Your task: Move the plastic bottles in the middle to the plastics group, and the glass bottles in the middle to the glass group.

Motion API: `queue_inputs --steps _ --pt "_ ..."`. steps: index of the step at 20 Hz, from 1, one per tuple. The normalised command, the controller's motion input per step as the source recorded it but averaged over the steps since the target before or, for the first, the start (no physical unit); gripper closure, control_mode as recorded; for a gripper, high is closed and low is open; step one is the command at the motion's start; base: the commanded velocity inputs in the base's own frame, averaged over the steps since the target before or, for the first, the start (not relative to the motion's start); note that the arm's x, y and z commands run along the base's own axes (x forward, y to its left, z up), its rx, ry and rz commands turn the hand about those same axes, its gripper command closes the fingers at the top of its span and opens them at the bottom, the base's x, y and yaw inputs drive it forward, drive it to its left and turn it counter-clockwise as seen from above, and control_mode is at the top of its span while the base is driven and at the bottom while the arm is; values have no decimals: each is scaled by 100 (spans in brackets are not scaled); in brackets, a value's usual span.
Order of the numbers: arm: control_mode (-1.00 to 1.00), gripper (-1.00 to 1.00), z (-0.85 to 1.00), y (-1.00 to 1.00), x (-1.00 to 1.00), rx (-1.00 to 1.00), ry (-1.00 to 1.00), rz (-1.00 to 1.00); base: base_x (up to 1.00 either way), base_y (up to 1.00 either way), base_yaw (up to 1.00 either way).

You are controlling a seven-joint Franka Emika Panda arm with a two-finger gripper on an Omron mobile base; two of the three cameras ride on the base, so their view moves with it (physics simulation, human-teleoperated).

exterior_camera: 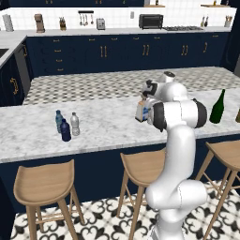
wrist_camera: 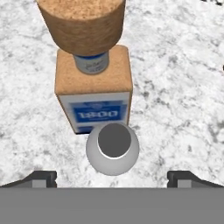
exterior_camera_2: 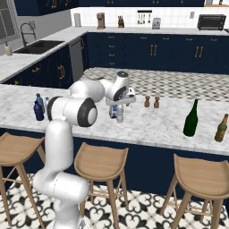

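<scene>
Upright clear plastic bottle [wrist_camera: 113,148] just beside corked square glass bottle [wrist_camera: 93,83]

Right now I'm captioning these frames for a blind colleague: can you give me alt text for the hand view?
Looking straight down, the open gripper hangs above a small clear plastic bottle seen cap-on, standing on the grey-white marble counter. Just beyond it stands a square glass bottle with a blue-and-white label and a broad cork stopper.

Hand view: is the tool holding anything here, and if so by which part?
Nothing is held. The tool is open above the clear plastic bottle, its tips apart on either side and clear of it; the corked glass bottle stands just beyond.
</scene>
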Motion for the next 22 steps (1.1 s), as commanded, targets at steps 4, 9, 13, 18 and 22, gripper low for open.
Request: queue_inputs --steps 4,9,13,18,22 --pt "-100 -100 -5 0 0 4 0 6 0 0 0" --pt "-100 -100 -11 0 0 2 0 5 0 0 0" --pt "-100 -100 -9 0 2 1 0 5 0 0 0" --pt "-100 -100 0 2 11 1 0 5 0 0 0" --pt "-100 -100 0 0 21 0 0 3 0 0 0"
